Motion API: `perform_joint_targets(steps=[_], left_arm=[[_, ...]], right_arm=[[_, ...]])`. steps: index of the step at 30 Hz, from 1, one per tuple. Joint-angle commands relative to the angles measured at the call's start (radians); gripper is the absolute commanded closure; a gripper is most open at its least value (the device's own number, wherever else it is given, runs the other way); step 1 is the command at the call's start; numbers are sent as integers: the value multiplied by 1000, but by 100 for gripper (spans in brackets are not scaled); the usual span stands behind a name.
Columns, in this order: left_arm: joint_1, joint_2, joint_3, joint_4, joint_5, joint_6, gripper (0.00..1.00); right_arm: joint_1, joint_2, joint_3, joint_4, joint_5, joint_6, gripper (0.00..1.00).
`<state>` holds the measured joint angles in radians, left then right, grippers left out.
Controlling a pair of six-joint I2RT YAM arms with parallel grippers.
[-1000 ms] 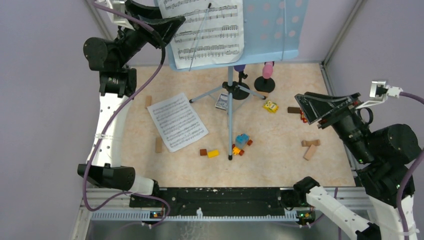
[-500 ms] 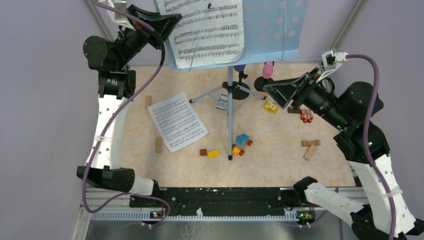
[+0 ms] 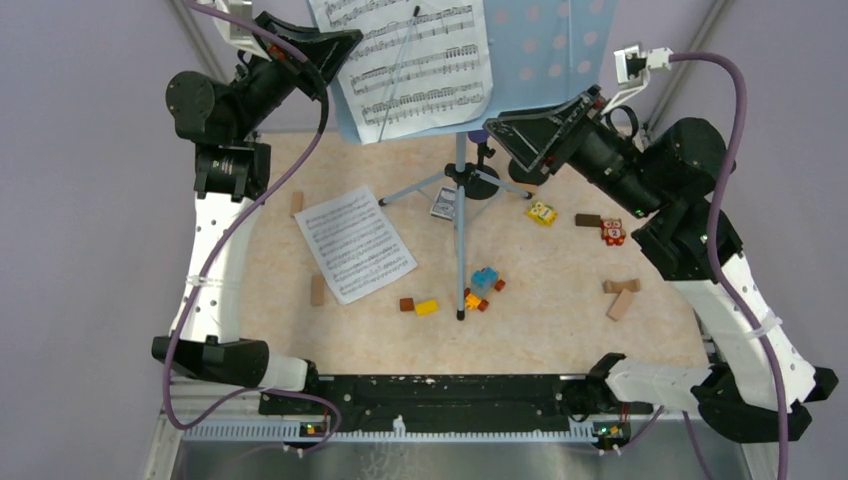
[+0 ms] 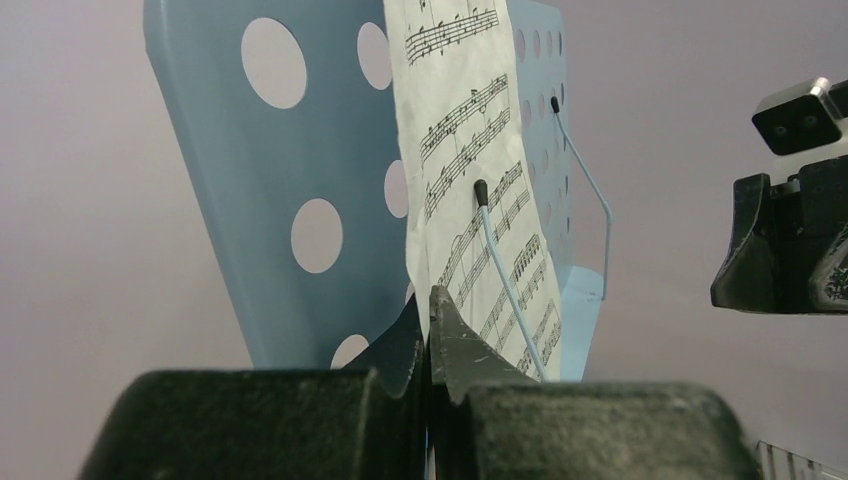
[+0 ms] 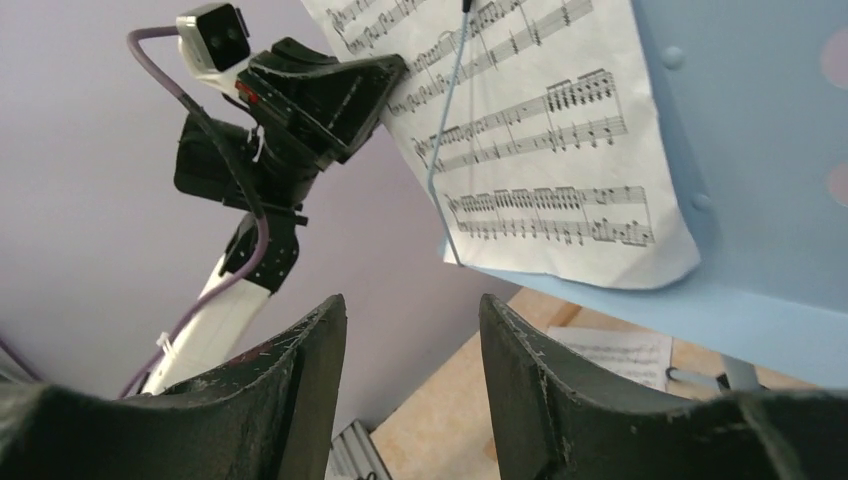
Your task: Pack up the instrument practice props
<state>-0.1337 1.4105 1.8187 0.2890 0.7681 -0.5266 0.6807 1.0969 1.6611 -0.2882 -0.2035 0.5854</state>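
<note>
Two arms are mine, and both are raised at the far end of the table [image 3: 560,330]. My left gripper [image 3: 348,42] [image 4: 430,318] is clenched on the left edge of the sheet-music page [image 3: 420,60] [image 4: 480,150] [image 5: 540,150]. In my left wrist view the fingers meet with the paper pinched between them. That page stands on the pale blue music desk [image 3: 545,45] [image 4: 250,150] [image 5: 760,150], with a thin wire arm [image 3: 400,55] [image 4: 505,270] [image 5: 448,130] lying across it. My right gripper [image 3: 503,133] [image 5: 410,305] is released, its fingers spread with nothing between them. It hangs just below the lower right of the desk and points toward the page. The tripod legs [image 3: 460,235] stand in the middle of the table. A second page [image 3: 355,243] lies flat to their left. A black round-based mic holder [image 3: 484,183] sits by the pole, and the purple microphone [image 3: 480,136] just shows under the desk. Toy bricks [image 3: 485,280] and wooden blocks [image 3: 620,295] lie scattered nearer my bases.
</note>
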Motion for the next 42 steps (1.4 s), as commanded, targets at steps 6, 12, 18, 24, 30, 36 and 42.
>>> perform_joint_targets(steps=[6,12,18,24,30,36,42], left_arm=[[-1,-27,4,-9,-16,-3,100],[-2,-31,7,-13,-30,-12,100],[-2,-34,5,-18,-38,-7,100],[-3,-34,5,-13,-35,-9,100],[-3,-35,4,-10,-32,-9,100],[-3,-42,1,-4,-36,-9,100],[-3,-41,-2,-2,-35,-10,100]], right_arm=[[142,143,121,145,260,9,50],[236,256,243,152,370,-26,50],[248,308,256,205,457,30,50],[249,377,310,215,437,64,50],[249,438,357,210,415,83,50],[249,495,427,169,415,72,51],[249,539,481,156,396,74,62]])
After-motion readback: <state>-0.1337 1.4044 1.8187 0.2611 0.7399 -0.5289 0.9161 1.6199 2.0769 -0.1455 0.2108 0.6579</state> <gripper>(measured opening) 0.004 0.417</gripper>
